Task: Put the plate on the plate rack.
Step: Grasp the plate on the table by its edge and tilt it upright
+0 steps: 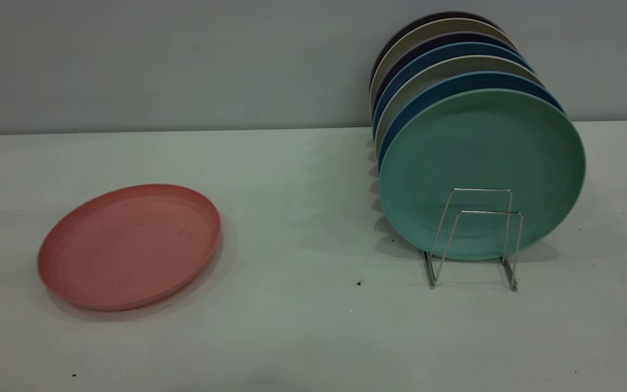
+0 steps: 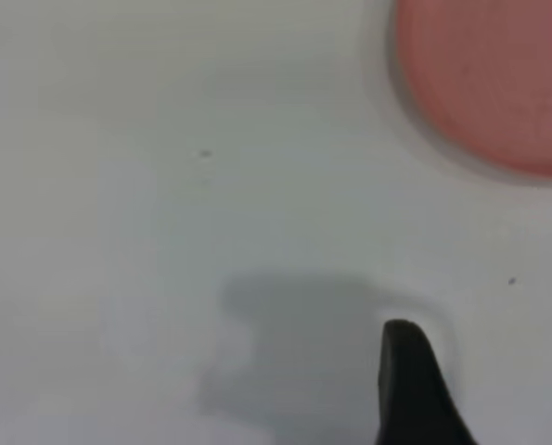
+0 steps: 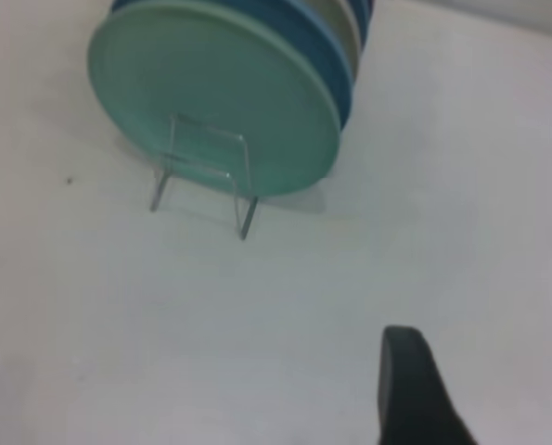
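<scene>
The salmon-pink plate (image 1: 128,245) lies flat on the table at the left; part of it shows in the left wrist view (image 2: 498,83). The silver wire plate rack (image 1: 474,239) stands at the right, its front loops free, with a row of plates upright behind them; it also shows in the right wrist view (image 3: 206,176). Neither arm appears in the exterior view. My left gripper (image 2: 480,380) hangs open and empty over bare table, apart from the pink plate. My right gripper (image 3: 480,389) hangs open and empty over bare table, some way from the rack.
A teal-green plate (image 1: 482,174) stands frontmost in the rack, with blue, beige and dark plates (image 1: 449,60) behind it. A grey wall runs along the table's back edge. A small dark speck (image 1: 358,283) lies between plate and rack.
</scene>
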{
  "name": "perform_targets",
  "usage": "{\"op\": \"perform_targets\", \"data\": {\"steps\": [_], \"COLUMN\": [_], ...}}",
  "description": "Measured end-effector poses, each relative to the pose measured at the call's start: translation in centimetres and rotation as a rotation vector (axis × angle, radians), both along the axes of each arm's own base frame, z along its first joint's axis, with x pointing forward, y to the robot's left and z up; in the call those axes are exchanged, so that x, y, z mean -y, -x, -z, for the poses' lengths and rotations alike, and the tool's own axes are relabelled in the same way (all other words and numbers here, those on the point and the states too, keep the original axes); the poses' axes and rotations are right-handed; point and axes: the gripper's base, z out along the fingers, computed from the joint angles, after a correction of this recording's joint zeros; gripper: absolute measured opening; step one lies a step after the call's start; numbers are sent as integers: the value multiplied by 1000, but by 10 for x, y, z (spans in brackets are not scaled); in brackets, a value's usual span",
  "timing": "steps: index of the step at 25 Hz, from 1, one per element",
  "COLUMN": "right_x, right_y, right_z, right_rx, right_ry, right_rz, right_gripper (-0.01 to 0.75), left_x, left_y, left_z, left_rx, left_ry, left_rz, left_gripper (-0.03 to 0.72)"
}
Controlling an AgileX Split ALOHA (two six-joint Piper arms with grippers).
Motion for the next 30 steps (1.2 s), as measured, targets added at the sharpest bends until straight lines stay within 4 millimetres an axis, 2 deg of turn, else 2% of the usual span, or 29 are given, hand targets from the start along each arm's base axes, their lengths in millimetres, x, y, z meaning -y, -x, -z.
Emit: {"op": "perform_targets", "data": {"steps": [7,13,18,23,30], "right_x": [-21,-37,-50,-58,-64], "right_y": [-57,-85,-104,-114,-118], "right_z": [31,58,76,90,93], "right_rx": [-123,-203,-227,-250,-245], "right_ry": [-15,-62,-119,-155,-181], "right_rz": [-18,-75,-119,-164,-205], "right_gripper": [401,401,401,401,401], "left_x": [6,-7,-15,-21,-22], "left_y": [-80,-138,-170,-197,-229], "left_z": [32,65,98,125,154], "left_rx": [-148,-282,-378,-425,-469], "left_ry": [-10,-42,0,-2,-15], "left_rz": [-20,-49,-20,17,39], "left_gripper": [429,429,429,429,428]}}
